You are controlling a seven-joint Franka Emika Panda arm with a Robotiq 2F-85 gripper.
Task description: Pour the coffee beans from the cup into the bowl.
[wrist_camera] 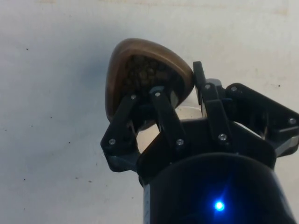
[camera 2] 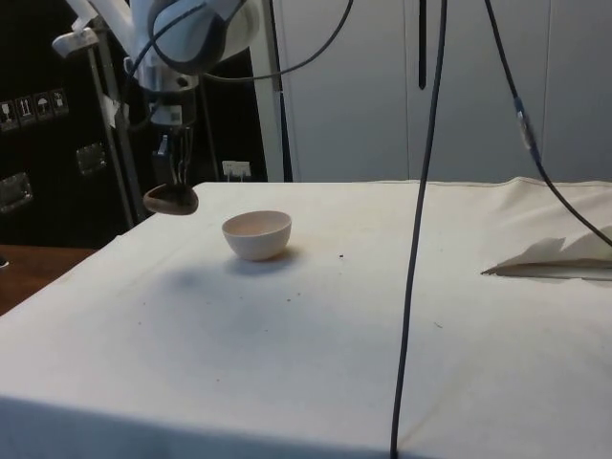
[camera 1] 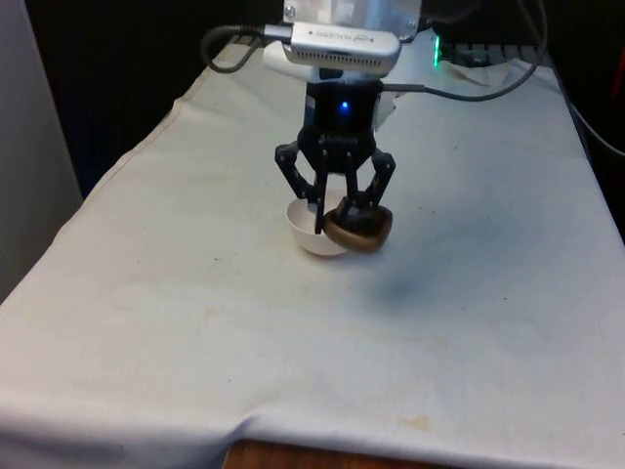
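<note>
Brown cup held up beside the white bowl

The gripper (camera 1: 338, 217) had its jaws closed on the rim of the brown cup (camera 1: 359, 229), which hung clear of the tabletop (camera 1: 469, 322); the wrist view showed coffee beans (wrist_camera: 142, 72) inside the cup (wrist_camera: 140, 70). In the side view the cup (camera 2: 171, 200) was in the air, apart from the bowl (camera 2: 256, 234), which stood on the white cloth. In the front view the cup overlapped the bowl (camera 1: 311, 233) on the front view's right
</note>
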